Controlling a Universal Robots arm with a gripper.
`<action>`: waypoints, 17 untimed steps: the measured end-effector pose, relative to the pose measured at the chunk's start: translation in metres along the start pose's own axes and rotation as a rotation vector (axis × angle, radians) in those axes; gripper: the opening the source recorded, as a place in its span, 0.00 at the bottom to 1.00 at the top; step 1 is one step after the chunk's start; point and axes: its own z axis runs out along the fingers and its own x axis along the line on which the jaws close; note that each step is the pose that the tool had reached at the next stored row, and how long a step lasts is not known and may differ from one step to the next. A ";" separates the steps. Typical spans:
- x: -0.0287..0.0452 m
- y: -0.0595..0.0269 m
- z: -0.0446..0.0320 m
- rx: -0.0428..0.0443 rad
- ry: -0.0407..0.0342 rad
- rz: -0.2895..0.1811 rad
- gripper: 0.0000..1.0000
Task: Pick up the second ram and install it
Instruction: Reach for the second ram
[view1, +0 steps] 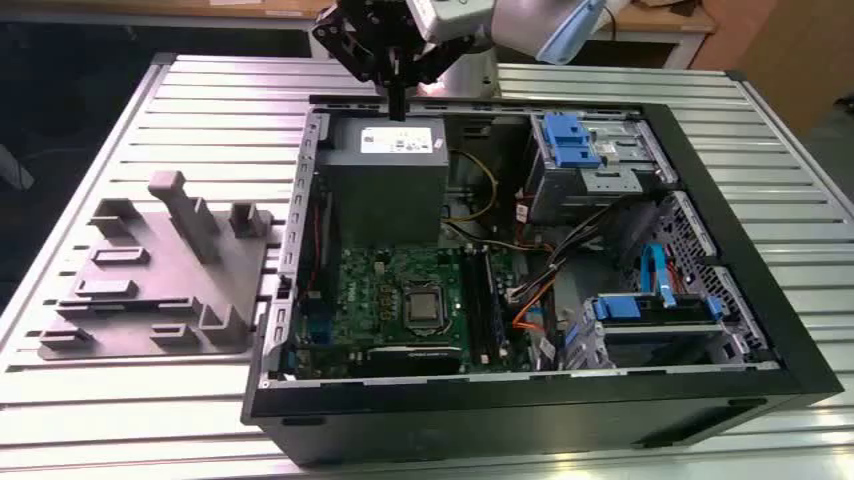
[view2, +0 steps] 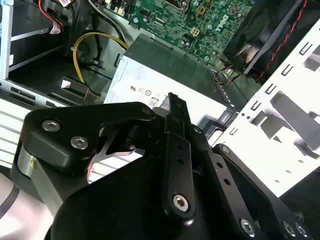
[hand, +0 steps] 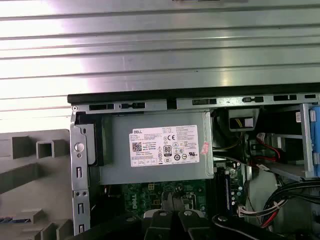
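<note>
Broadly, a ribbed metal table (view1: 120, 120) fills the exterior view, and an open black computer case (view1: 534, 400) lies on its side across the middle and right of that frame. On the exterior view's left, just beside the case, sits a grey plastic tray (view1: 147, 290) with upright pegs. Inside the case, a grey power supply (view1: 384, 170) with a white label takes up the upper middle. The green motherboard (view1: 387, 290) lies below it in the frame, with the square processor socket (view1: 424, 305) near its centre. Both wrist views also show the power supply (hand: 160, 145) and the motherboard (view2: 200, 20) beyond it. Blue drive brackets (view1: 567, 140) sit toward the upper right of the case.

The gripper (view1: 396, 82) hangs at the upper middle of the exterior view, directly above the far edge of the power supply. Its fingers are pressed together on nothing, a thin dark shape that hangs straight down, and its lower end is close over the top of the power supply. Whether it touches there cannot be told. In the second wrist view the gripper (view2: 172, 102) tapers to a narrow tip over the white label, and in the first wrist view the gripper (hand: 170, 217) shows in front of the motherboard.
</note>
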 end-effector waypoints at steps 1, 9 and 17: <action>0.0000 0.0000 0.0000 0.0000 0.0000 0.000 0.10; 0.0000 0.0000 0.0000 0.0000 0.0000 0.000 0.10; 0.0059 -0.0004 -0.0001 0.0000 0.0000 0.000 0.10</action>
